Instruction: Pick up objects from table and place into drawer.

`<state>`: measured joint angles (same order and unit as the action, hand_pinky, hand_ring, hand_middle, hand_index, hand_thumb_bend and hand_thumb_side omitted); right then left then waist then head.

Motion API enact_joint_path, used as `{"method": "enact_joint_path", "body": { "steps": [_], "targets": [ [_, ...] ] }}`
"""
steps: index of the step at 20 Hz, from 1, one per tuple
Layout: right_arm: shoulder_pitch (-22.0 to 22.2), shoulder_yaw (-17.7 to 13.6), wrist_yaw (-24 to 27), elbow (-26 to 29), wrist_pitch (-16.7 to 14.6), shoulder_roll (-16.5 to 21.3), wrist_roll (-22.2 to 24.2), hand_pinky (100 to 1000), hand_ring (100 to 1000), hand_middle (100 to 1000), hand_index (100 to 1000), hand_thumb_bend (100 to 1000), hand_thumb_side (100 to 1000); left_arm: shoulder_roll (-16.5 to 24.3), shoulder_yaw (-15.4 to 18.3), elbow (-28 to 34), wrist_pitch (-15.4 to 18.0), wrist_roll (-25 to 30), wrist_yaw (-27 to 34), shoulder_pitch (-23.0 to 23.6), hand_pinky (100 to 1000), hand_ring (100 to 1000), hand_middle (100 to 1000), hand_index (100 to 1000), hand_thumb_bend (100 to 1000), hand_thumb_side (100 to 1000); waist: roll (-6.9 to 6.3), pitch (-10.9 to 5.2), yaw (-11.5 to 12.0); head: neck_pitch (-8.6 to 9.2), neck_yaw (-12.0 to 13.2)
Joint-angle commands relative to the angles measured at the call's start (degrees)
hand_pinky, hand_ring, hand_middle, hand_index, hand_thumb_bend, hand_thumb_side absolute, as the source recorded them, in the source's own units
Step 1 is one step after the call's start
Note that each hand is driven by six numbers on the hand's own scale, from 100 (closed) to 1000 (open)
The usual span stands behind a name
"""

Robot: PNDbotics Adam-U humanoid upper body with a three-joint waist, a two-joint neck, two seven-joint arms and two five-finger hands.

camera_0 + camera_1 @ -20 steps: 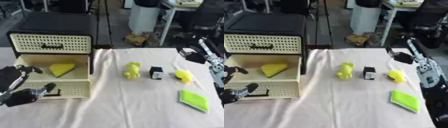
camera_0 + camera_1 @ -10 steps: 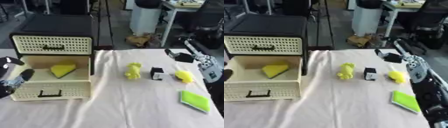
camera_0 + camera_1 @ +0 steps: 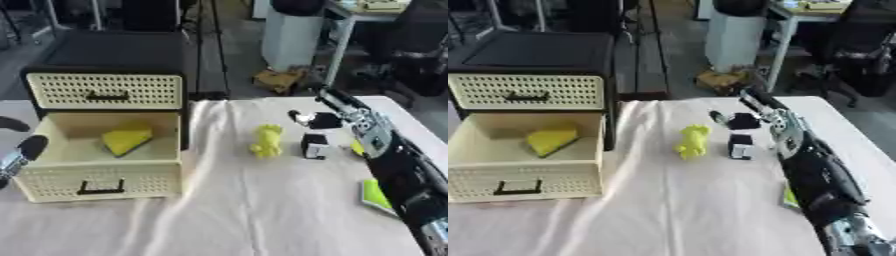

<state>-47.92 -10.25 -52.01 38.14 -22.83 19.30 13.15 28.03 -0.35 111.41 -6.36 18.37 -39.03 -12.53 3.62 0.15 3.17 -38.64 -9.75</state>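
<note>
Reaching across the table, the right hand [image 3: 744, 120] hovers just above the small black-and-white block [image 3: 739, 146], fingers apparently empty, their spread unclear. The yellow figure [image 3: 692, 141] stands just left; the open drawer [image 3: 527, 177] waits far left, holding a yellow wedge [image 3: 549, 140].

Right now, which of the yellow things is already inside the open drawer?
The yellow wedge-shaped piece lies in the open lower drawer. The yellow figure and the flat yellow-green pad lie out on the cloth.
</note>
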Motion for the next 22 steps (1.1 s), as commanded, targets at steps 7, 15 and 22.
{"method": "enact_joint_path", "body": {
  "steps": [7,15,22],
  "targets": [
    [-3.1,-0.9,-4.2,-4.9,3.5,-3.4,-0.8,923,1000,962,923,425,588,-0.6,0.8,1.0,0.3,0.6,0.3,-0.2,100,100,100,725,541,1000,-1.24,-0.78,0.6,0.01,-1.2],
    [-3.7,-0.3,-6.9,-7.5,5.1,-5.4,-1.0,913,1000,962,927,451,608,-1.3,0.5,1.1,0.5,0.9,0.5,0.0,100,100,100,725,539,1000,-2.09,-0.67,1.8,0.05,-1.8],
    [-4.0,0.7,-14.1,-8.2,5.3,-6.6,0.0,871,1000,965,926,489,545,-1.6,0.4,1.2,0.6,1.1,0.5,0.0,100,100,100,726,537,1000,-2.11,-0.64,2.0,0.01,-2.2]
  ]
}}
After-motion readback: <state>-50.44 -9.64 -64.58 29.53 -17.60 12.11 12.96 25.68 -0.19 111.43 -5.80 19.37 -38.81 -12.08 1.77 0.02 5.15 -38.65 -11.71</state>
